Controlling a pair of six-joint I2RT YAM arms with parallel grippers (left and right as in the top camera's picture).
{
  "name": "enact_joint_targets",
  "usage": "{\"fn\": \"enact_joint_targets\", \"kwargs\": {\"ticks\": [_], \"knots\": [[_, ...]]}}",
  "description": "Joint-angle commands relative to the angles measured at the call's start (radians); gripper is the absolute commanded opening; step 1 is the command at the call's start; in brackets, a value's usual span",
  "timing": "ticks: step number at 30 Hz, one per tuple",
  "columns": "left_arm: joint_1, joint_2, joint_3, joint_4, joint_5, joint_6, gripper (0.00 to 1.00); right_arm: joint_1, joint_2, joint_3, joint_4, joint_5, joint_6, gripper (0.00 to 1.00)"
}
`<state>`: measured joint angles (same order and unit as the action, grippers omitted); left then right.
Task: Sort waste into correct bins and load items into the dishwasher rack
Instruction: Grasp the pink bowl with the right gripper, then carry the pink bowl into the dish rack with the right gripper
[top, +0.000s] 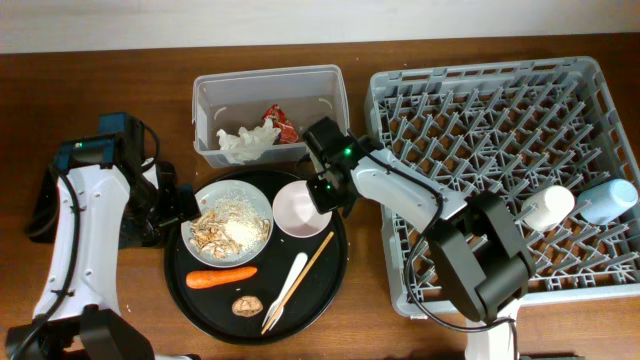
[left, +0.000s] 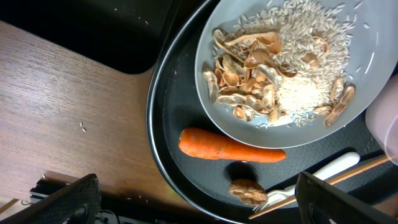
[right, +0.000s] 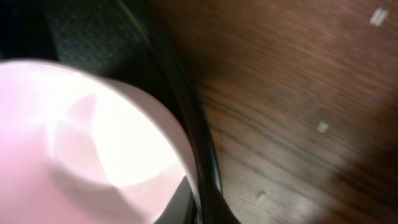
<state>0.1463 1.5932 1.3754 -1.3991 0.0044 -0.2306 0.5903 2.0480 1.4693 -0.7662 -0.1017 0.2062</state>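
Observation:
The pinkish-white bowl (top: 295, 208) sits on the large round black tray (top: 200, 300). My right gripper (top: 322, 190) is closed on the bowl's right rim, one finger inside; up close the bowl (right: 93, 143) fills the right wrist view, with the gripper (right: 193, 205) at its rim. My left gripper (top: 185, 205) is open and empty by the left edge of the white plate (top: 263, 205), which holds beige food scraps (top: 228, 228). A carrot (top: 220, 279), brown lump (top: 247, 306), fork (top: 290, 285) and chopsticks (top: 318, 255) lie on the tray. The left wrist view shows the gripper (left: 196, 199), scraps (left: 267, 68), carrot (left: 230, 146) and lump (left: 247, 191).
The clear tub (top: 205, 120) behind the tray holds napkins (top: 243, 142) and a red wrapper (top: 279, 122). The grey rack (top: 480, 110) at right holds a white cup (top: 548, 207) and a light blue cup (top: 608, 198). The shallow black tray (left: 93, 31) lies left, mostly under my left arm.

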Motion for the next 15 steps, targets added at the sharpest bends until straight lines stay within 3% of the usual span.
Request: {"fn": "enact_joint_targets", "kwargs": {"ticks": [1,7,11,13,15], "knots": [[0.003,-0.008,0.0,0.0,0.008,0.008,0.99,0.003,-0.046,0.089,-0.095,0.148,-0.005,0.04],[0.003,-0.008,0.0,0.0,0.008,0.008,0.99,-0.063,-0.143,0.43,-0.442,0.644,-0.009,0.04],[0.003,-0.008,0.0,0.0,0.008,0.008,0.99,-0.256,-0.217,0.435,-0.598,1.014,0.23,0.04],[0.003,-0.008,0.0,0.0,0.008,0.008,0.99,-0.399,-0.217,0.432,-0.689,1.08,0.414,0.04],[0.003,-0.008,0.0,0.0,0.008,0.008,0.99,-0.583,-0.212,0.432,-0.626,1.077,0.47,0.04]]}}
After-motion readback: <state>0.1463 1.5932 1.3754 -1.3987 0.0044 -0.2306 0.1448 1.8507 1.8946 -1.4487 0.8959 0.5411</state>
